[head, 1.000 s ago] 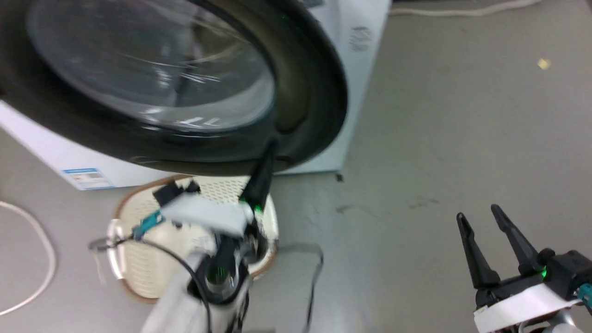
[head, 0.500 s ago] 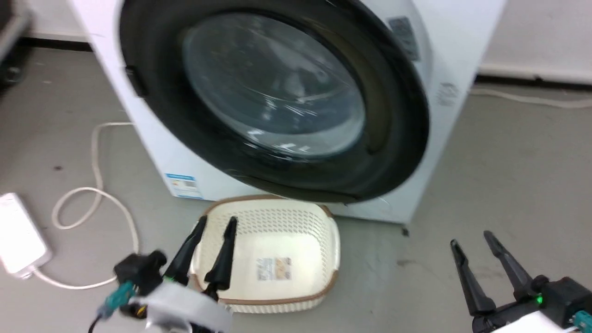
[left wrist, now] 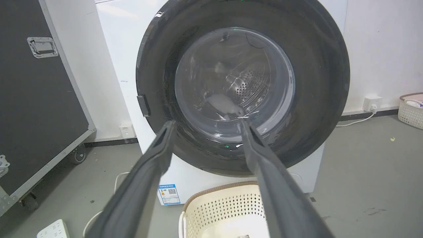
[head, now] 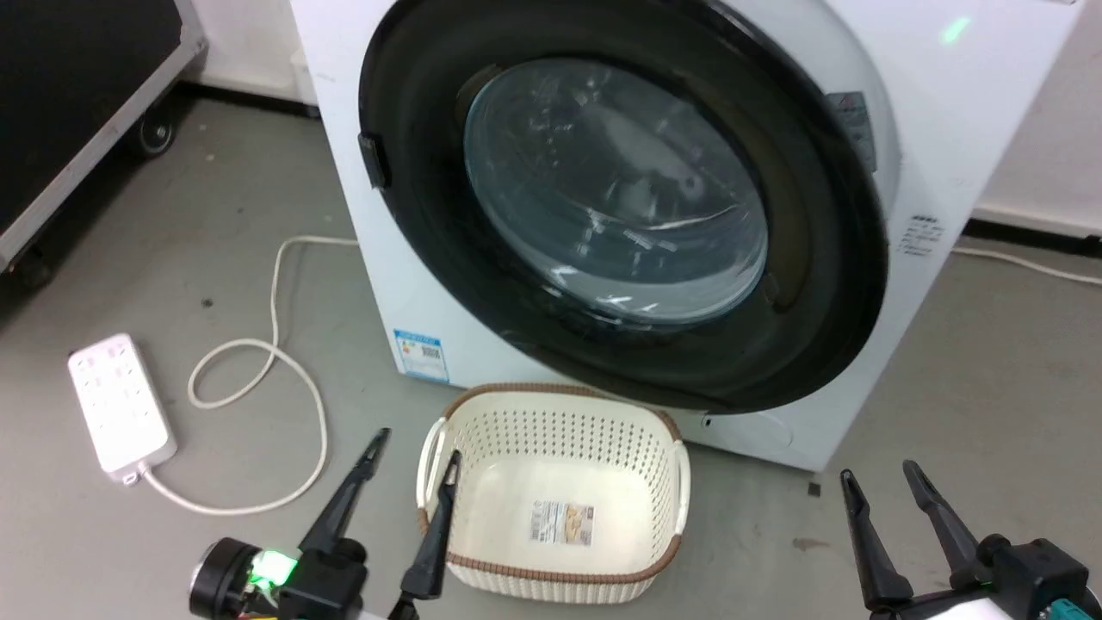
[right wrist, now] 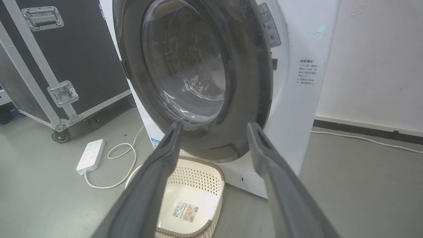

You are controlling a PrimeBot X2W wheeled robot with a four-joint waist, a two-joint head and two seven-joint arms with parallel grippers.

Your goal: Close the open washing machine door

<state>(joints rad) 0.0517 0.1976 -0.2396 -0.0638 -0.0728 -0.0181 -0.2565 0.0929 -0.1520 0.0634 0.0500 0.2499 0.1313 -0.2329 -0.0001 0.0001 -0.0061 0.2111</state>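
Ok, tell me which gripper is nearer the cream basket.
The left gripper, poised at the cream basket's left rim; the right gripper stands well off to its other side.

Surface finishes: washing machine door, glossy black rim around smooth clear glass; washing machine, smooth white gloss panels; basket just ahead of the left tool, cream perforated plastic with brown trim; fingers, matt dark; floor, matt grey, scuffed.

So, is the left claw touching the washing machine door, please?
Apart. The head view shows the left claw low beside the basket, with floor visible between it and the door.
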